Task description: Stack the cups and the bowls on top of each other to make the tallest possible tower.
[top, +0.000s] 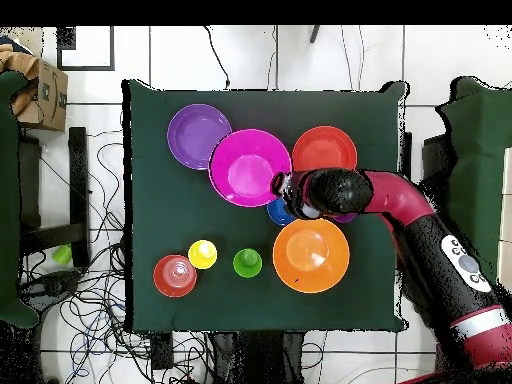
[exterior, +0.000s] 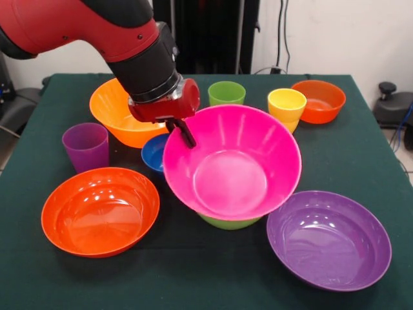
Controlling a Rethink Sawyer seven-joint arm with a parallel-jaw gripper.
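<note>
The claw (exterior: 185,134) pinches the far-left rim of the pink bowl (exterior: 235,169), which sits tilted on the lime bowl (exterior: 227,223) mid-table; released askew, it could slide off, or the arm could knock the blue bowl (exterior: 153,154) just beside.

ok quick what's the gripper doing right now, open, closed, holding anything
Gripper: at the rim of the pink bowl, which sits on the lime green bowl. It is closed, gripping the rim.
</note>
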